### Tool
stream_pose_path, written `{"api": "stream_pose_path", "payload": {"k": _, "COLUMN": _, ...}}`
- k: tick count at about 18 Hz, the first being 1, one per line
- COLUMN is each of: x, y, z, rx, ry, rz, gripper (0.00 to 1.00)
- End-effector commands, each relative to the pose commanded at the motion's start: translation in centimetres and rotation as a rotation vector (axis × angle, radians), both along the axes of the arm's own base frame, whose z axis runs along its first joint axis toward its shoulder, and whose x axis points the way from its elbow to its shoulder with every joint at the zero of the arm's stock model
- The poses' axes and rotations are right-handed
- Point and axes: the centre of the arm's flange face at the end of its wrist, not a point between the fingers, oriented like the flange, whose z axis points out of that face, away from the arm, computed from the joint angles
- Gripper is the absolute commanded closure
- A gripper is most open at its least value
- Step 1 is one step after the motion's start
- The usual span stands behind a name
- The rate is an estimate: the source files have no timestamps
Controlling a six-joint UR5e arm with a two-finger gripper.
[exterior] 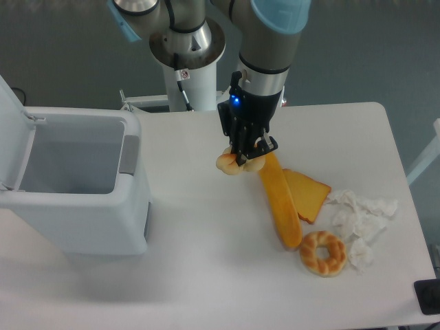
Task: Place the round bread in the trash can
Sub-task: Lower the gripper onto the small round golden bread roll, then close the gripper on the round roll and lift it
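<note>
The round bread (229, 163) is a small lumpy golden roll held between the fingers of my gripper (242, 159), which is shut on it near the middle of the table. It is lifted well clear of the tabletop. The roll shows on both sides of the fingers, partly hidden by them. The trash can (130, 199), a large white boxy bin, stands at the left with its lid open and its pale grey inside showing. The gripper is well to the right of the bin.
A long orange-yellow baguette (280, 203) lies just below the gripper, beside a toast slice (309, 194). A ring-shaped bread (323, 253) and crumpled white tissue (361, 220) lie at the right. The robot's base (187, 48) stands behind the table.
</note>
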Motion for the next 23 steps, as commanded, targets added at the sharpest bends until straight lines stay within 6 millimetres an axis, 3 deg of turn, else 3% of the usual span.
{"api": "stream_pose_path", "payload": {"k": 9, "x": 0.0, "y": 0.0, "z": 0.0, "rx": 0.009, "ry": -0.008, "rz": 0.006, "gripper": 1.00}}
{"api": "stream_pose_path", "payload": {"k": 16, "x": -0.2, "y": 0.5, "z": 2.0, "rx": 0.055, "ry": -0.014, "rz": 0.064, "gripper": 1.00}}
{"api": "stream_pose_path", "payload": {"k": 23, "x": -0.1, "y": 0.9, "z": 2.4, "rx": 0.108, "ry": -0.075, "rz": 0.134, "gripper": 1.00}}
